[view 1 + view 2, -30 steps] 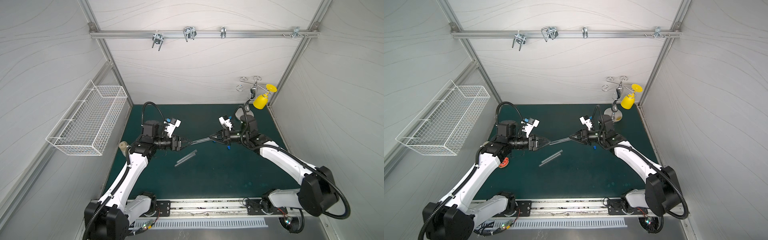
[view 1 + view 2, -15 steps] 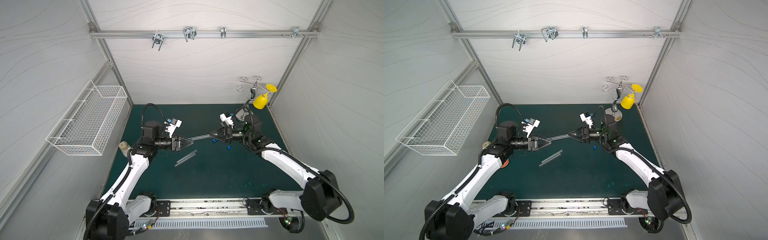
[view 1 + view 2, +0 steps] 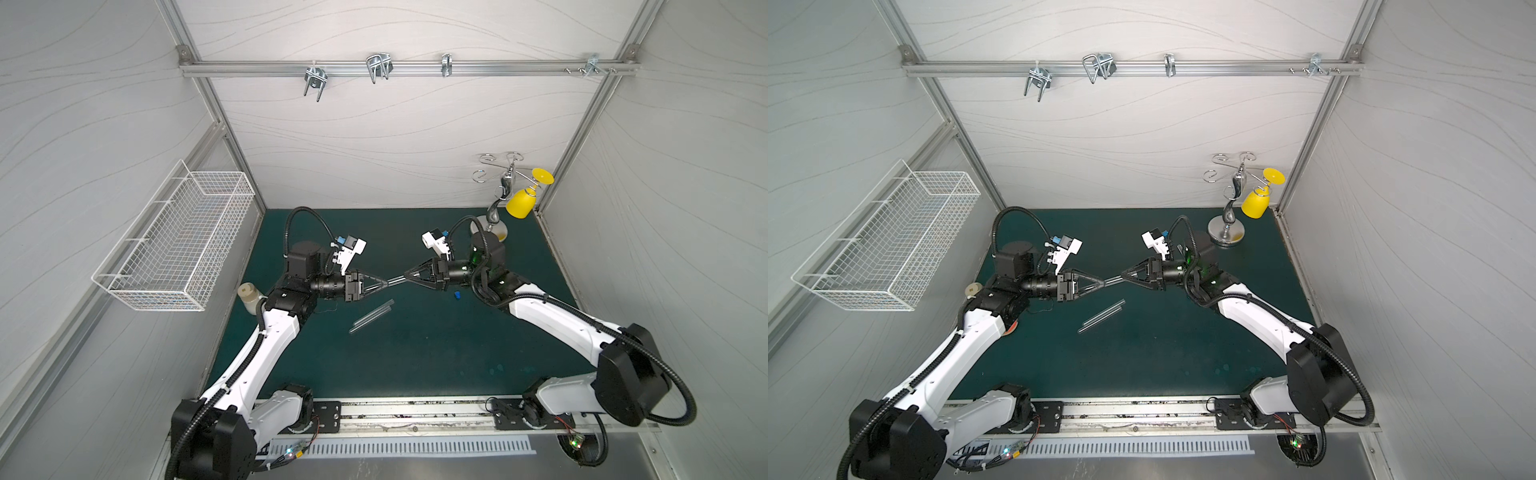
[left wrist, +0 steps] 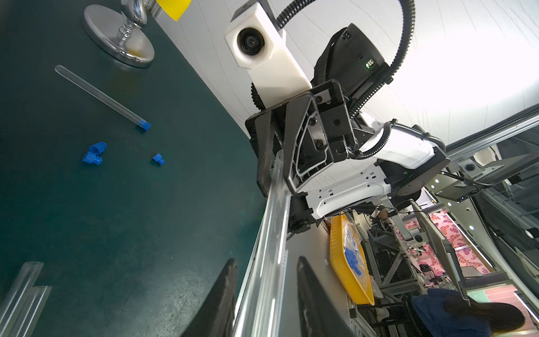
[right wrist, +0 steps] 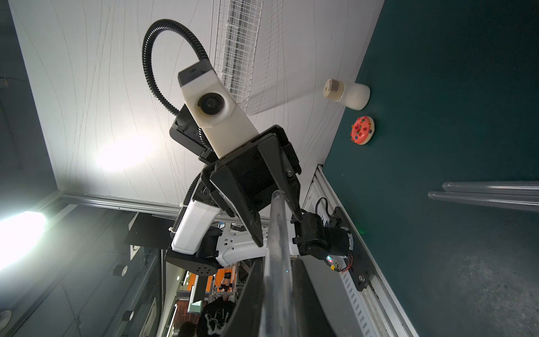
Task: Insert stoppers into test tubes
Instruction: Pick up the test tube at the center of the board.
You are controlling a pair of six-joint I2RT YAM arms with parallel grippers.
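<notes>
Taking first what I cannot settle: the test tube [image 3: 397,280] I carry is clear against the dark green surface [image 3: 415,353]. It shows as only a thin glint in both top views, and I cannot tell which of its ends is the open one. My right tool [image 3: 406,277] is clamped on one end and holds it clear of the surface. My left tool [image 3: 387,283] faces it nose to nose, its jaws a little apart around the other end, with a sliver of gap on each side in the left wrist view. Two more bare test tubes [image 3: 372,316] lie side by side on the surface just beside the span, on my base's side, and both wrist views cut them off at the frame edge. A fourth tube [image 4: 102,96], with a blue stopper [image 4: 144,126] seated in its end, lies near the chrome stand's base [image 4: 119,43]. My right arm hides it from both top views. Three loose stoppers [image 4: 92,159] show in the left wrist view, two touching and one apart, yet a top view gives only one [image 3: 457,295], just beside the right arm. A cream-capped bottle [image 3: 249,296] stands at the surface's left edge, partly behind my left arm. A pink doughnut [image 5: 362,134] near it is almost wholly hidden in the top views. A wire basket [image 3: 174,245] hangs on the left wall, and a yellow cup [image 3: 521,203] hangs from the stand.
</notes>
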